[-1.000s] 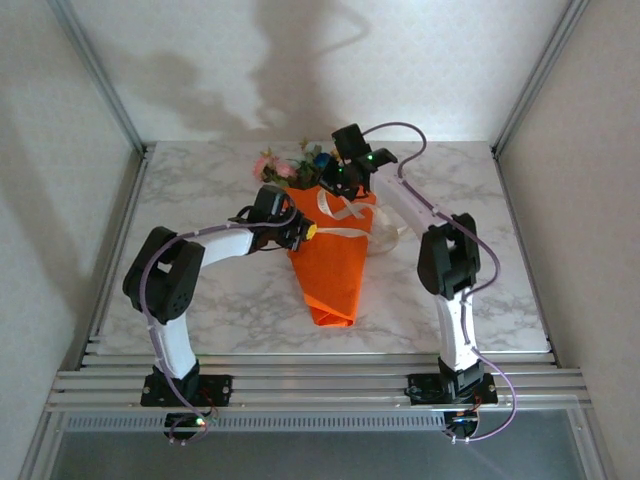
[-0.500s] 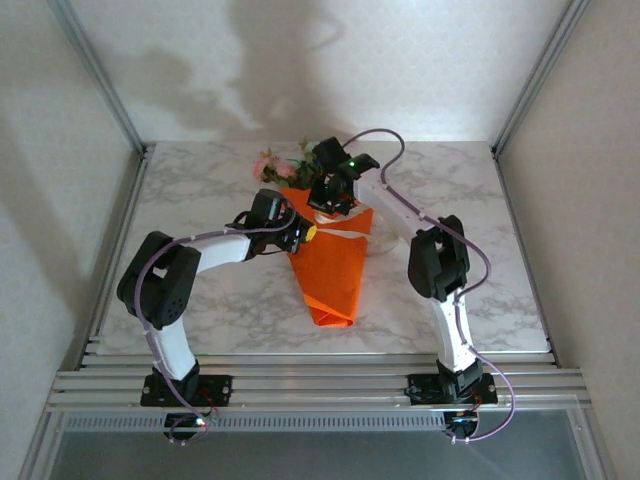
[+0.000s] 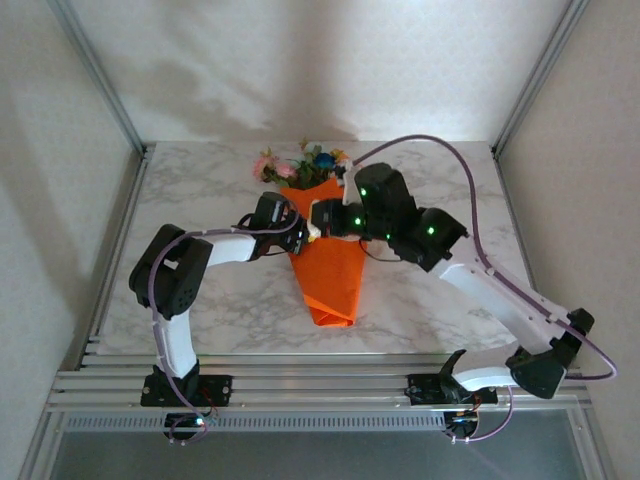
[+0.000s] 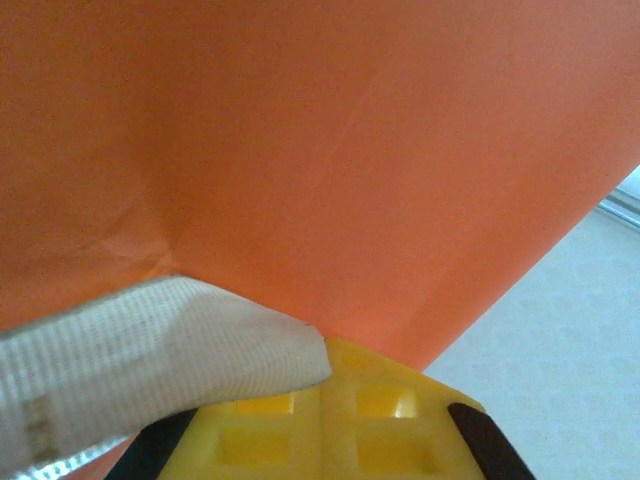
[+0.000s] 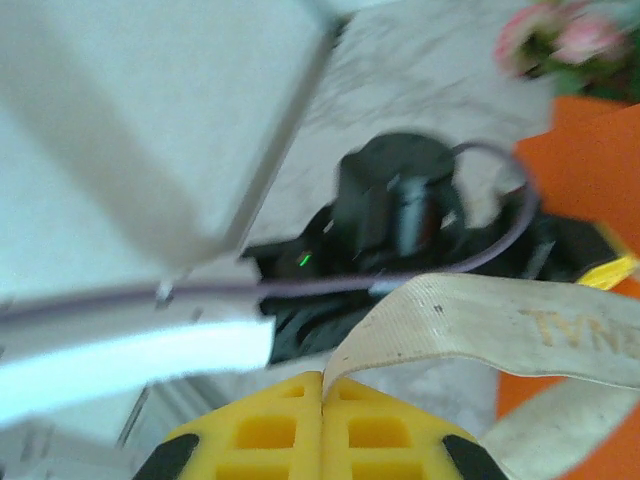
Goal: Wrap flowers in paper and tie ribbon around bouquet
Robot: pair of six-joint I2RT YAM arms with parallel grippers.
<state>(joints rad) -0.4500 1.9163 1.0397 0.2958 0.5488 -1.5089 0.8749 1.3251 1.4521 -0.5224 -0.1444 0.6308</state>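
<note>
The bouquet (image 3: 326, 268) lies mid-table, an orange paper cone with pink and blue flowers (image 3: 298, 166) at its far end. My left gripper (image 3: 306, 234) presses against the cone's left side. In the left wrist view its yellow fingers (image 4: 380, 415) are shut on the cream ribbon (image 4: 140, 350), orange paper (image 4: 330, 150) right behind. My right gripper (image 3: 318, 218) hovers over the cone's waist, high above the left one. It is shut (image 5: 322, 380) on another stretch of the ribbon (image 5: 500, 325), which runs off right toward the paper (image 5: 585, 170).
The right arm (image 3: 480, 280) stretches high across the table's right half, its purple cable (image 3: 450, 160) arching above. The left wrist (image 5: 400, 195) shows dark just beyond the right fingers. Metal frame posts (image 3: 95, 70) and white walls enclose the marble table (image 3: 200, 290).
The right gripper has come from behind the flowers up and leftward over the cone's waist, ribbon in it. Its elbow has dropped out to the right. The left gripper has stayed put.
</note>
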